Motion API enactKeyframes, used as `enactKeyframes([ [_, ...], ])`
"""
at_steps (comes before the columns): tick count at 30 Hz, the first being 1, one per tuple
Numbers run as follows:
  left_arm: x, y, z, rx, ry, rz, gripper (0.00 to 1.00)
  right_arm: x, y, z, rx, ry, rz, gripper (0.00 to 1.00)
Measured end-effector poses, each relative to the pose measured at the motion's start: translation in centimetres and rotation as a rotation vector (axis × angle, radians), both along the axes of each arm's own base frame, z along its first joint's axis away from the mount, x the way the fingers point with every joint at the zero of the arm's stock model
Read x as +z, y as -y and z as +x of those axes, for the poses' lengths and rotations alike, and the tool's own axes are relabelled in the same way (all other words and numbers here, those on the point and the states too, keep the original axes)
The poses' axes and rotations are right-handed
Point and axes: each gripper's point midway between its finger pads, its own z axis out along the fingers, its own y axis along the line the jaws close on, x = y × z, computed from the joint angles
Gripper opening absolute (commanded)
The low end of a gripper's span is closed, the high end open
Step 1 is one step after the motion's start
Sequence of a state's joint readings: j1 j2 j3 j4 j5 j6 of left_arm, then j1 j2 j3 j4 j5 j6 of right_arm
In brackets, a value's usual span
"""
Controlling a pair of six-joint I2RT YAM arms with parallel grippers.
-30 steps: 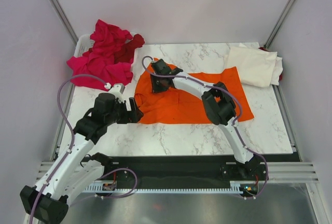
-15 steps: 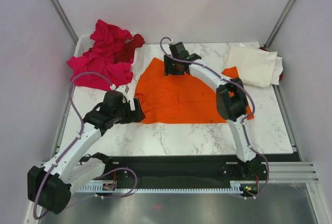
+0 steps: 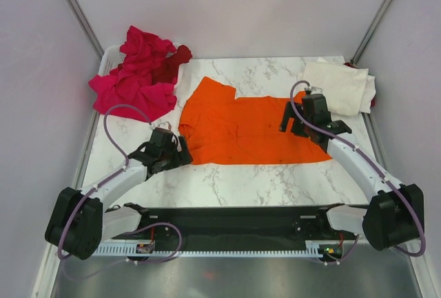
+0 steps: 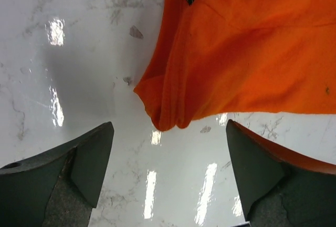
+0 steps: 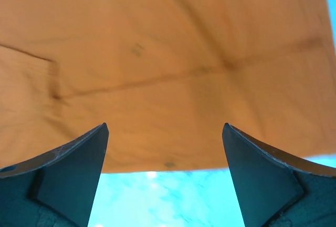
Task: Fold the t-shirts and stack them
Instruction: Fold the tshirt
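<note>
A: On the tabletop [image 3: 262,181], why is the orange t-shirt [image 3: 241,125] spread flat mid-frame?
B: Ready for folding, I'd judge. The magenta heap [image 3: 134,81] waits upper left; the cream shirt [image 3: 337,87] upper right looks already folded.
A: And the arms?
B: The left end effector [image 4: 168,127] gapes wide and empty around the shirt's bunched lower-left corner. The right end effector [image 5: 164,127] is equally wide and empty over the right hem.
</note>
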State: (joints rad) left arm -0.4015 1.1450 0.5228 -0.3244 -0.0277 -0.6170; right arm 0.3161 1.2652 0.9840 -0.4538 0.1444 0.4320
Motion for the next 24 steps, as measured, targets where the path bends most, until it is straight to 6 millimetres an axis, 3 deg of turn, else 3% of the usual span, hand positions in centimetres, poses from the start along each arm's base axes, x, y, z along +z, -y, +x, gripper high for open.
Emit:
enactKeyframes([
  [5, -0.7, -0.4, 1.4, 0.042, 0.086, 0.002, 0.89, -6.9, 5.5, -4.1, -0.162, -0.166, 0.030, 0.98],
  [8, -0.5, -0.5, 2.3, 0.066, 0.131, -0.002, 0.73, -9.5, 7.2, -5.5, -0.231, -0.239, 0.099, 0.98],
  [9, -0.5, -0.5, 2.5, 0.073, 0.139, -0.001, 0.62, -10.0, 7.7, -5.8, -0.255, -0.256, 0.124, 0.98],
  [11, -0.5, -0.6, 2.9, 0.087, 0.149, -0.003, 0.51, -10.9, 8.7, -6.1, -0.301, -0.271, 0.173, 0.98],
  [12, -0.6, -0.5, 3.1, 0.091, 0.153, -0.003, 0.40, -11.2, 9.2, -6.3, -0.325, -0.277, 0.193, 0.98],
  [14, -0.5, -0.5, 3.4, 0.100, 0.162, -0.010, 0.32, -11.7, 10.3, -6.7, -0.372, -0.286, 0.219, 0.98],
  [15, -0.5, -0.4, 3.5, 0.100, 0.167, -0.012, 0.21, -12.0, 10.9, -6.8, -0.397, -0.285, 0.229, 0.98],
  [18, -0.3, -0.3, 3.8, 0.107, 0.185, -0.020, 0.07, -12.7, 12.3, -7.5, -0.456, -0.288, 0.246, 0.98],
  [24, -0.3, -0.3, 3.9, 0.108, 0.195, -0.023, 0.02, -12.9, 14.4, -8.1, -0.562, -0.246, 0.295, 0.96],
])
